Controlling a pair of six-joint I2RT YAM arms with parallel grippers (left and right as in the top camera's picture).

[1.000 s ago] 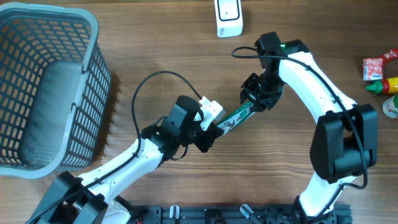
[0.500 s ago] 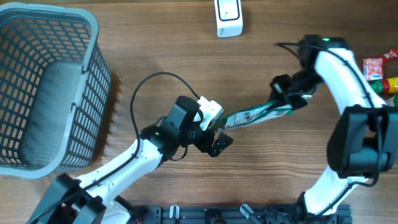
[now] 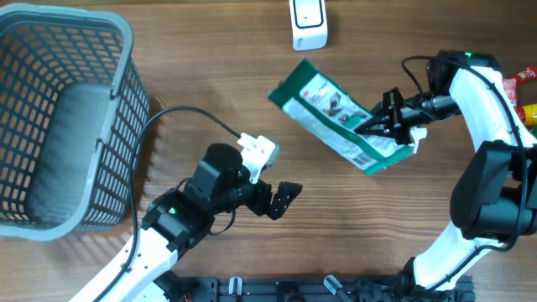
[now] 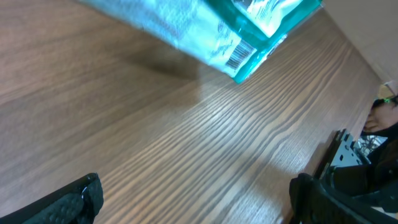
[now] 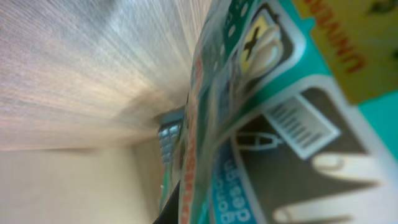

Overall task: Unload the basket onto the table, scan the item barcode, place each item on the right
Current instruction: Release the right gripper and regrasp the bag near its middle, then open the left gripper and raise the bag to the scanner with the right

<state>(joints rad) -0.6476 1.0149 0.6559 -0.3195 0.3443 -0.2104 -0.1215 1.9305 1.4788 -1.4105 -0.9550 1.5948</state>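
Teal pouch (image 5: 261, 93), blurry, in right tool (image 3: 387, 126)

The pouch (image 3: 337, 116) is teal and white, with a black-striped barcode (image 4: 238, 55). The basket (image 3: 130, 143) is grey lattice; the desk (image 3: 218, 75) is brown woodgrain.
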